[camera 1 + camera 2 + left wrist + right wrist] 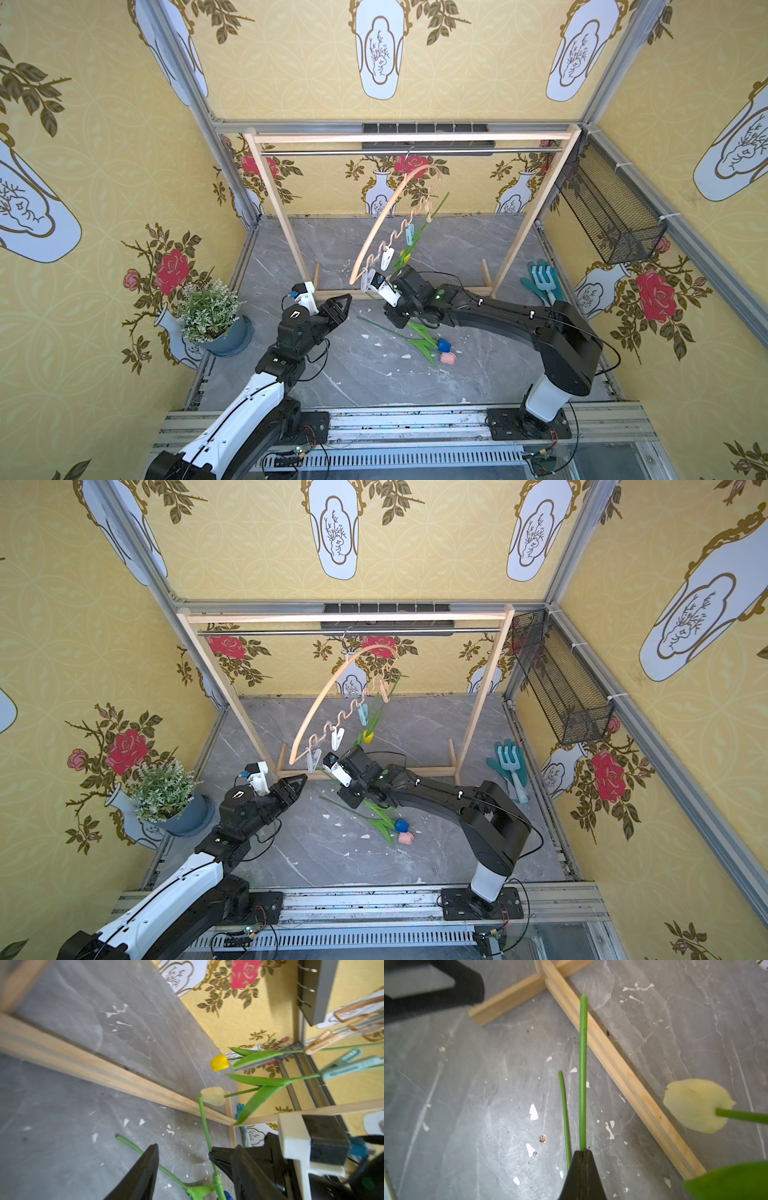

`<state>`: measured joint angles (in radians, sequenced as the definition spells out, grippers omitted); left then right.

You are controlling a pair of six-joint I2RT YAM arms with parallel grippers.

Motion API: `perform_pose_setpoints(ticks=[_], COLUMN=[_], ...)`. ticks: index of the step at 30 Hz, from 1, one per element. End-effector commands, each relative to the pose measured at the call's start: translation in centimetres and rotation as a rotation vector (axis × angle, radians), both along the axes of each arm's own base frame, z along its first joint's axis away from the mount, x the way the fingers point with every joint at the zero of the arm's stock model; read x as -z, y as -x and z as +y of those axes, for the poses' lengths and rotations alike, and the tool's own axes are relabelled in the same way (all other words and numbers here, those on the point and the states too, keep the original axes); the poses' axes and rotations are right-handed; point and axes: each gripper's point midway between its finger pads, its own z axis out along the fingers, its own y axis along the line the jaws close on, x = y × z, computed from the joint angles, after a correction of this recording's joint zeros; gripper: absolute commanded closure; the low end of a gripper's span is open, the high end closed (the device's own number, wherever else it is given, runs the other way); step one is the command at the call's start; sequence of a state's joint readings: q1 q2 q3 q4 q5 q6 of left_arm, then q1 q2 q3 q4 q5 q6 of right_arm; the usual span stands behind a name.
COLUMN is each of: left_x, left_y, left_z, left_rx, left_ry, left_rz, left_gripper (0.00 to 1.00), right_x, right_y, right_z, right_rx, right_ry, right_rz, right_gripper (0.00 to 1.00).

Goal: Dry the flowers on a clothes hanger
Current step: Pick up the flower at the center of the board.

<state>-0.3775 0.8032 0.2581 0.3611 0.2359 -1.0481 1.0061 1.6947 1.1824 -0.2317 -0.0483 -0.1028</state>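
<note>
The right gripper (583, 1152) is clamped on a green stem (582, 1074), low on its length, so that the cut end stands free above the jaws. The left gripper (348, 297) is partly open and holds nothing; in a top view it sits at about 9 o'clock from the right one, just beside it.

The task looks about half done. The hanger (374, 232) hangs by its hook from the rail (332, 152), and two flowers are already pinned to it head down: the yellow tulip (219, 1062) in a peach pin (320, 1045) and the white tulip (213, 1096) in a teal pin (349, 1068). Two white pins (387, 257) at the hanger's lower end are empty. The blue tulip (443, 344) and pink tulip (448, 358) have their heads on the floor (374, 382), touching each other.

The held stem belongs to one of those two; the left wrist view hints at the blue one, but this cannot be told for sure. The other stem lies flat just beside it. From the right gripper in a top view, the two heads lie near at 4 o'clock, and the empty pins sit near at 11 o'clock, higher up. What is left: pin this stem, then the last one.
</note>
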Motion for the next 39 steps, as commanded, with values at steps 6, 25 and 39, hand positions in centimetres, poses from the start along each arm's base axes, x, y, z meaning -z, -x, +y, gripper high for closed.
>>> perform_pose_setpoints(ticks=[6, 25, 39], left_x=[-3.0, -2.0, -3.4], left_y=[0.3, -1.2, -2.2], left_z=[-3.2, -3.4, -3.8], left_rx=[0.160, 0.129, 0.125], left_ry=[0.072, 0.047, 0.078], left_rz=[-0.164, -0.124, -0.122], left_gripper=[0.46, 0.75, 1.00], right_x=[-4.3, -5.0, -6.6], right_y=[0.4, 1.9, 1.9], right_z=[3.1, 3.9, 0.1], right_rx=[-0.036, -0.060, 0.118], right_ry=[-0.180, -0.232, -0.423], right_rz=[0.026, 0.052, 0.162], right_gripper=[1.00, 1.00, 0.43])
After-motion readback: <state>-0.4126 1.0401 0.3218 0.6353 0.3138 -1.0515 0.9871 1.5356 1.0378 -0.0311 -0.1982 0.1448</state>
